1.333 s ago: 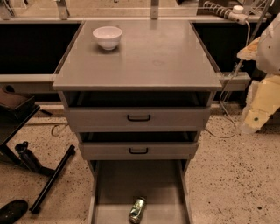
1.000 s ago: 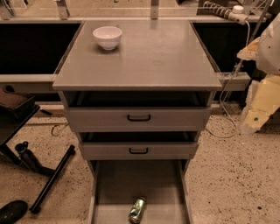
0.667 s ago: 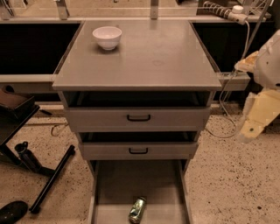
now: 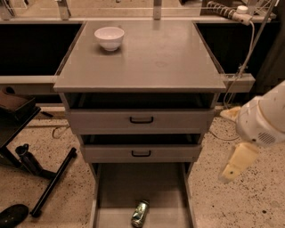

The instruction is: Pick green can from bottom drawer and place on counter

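The green can (image 4: 140, 214) lies on its side on the floor of the open bottom drawer (image 4: 151, 189), near the front middle. The counter (image 4: 151, 60) is the flat grey top of the cabinet. My gripper (image 4: 237, 161) hangs off the white arm (image 4: 262, 119) to the right of the cabinet, over the speckled floor. It is level with the second drawer, and is above and well to the right of the can, touching nothing.
A white bowl (image 4: 109, 38) stands at the counter's back left. Two shallower drawers with black handles (image 4: 141, 120) (image 4: 141, 153) sit partly open above the bottom one. Black stand legs (image 4: 49, 187) lie on the floor at left. A power strip (image 4: 229, 11) and cable hang at right.
My arm and gripper have moved down and a little left, from beside the counter's right edge to level with the second drawer. The can, bowl and drawers have not moved.
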Robot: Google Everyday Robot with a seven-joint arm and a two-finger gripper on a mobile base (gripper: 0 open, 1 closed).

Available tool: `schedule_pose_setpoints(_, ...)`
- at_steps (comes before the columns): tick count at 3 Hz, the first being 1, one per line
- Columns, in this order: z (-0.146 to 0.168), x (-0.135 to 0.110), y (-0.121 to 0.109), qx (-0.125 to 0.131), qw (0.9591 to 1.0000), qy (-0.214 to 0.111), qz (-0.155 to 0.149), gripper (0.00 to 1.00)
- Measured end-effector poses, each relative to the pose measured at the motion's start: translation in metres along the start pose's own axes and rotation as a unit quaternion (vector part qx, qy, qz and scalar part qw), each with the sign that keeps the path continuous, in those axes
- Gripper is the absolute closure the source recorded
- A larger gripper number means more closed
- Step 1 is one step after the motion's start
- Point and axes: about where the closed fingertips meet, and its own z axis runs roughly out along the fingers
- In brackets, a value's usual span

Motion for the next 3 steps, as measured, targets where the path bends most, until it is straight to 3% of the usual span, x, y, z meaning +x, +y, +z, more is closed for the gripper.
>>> schedule_pose_setpoints(1,0.066,0.02,0.026,-0.042,0.9988,-0.017,0.019,0.0)
schedule_pose_setpoints(2,0.066,0.02,0.026,-0.042,0.9988,-0.017,0.019,0.0)
schedule_pose_setpoints(3,0.093,0.013,0.027,-0.031,0.9991,-0.027,-0.006,0.0)
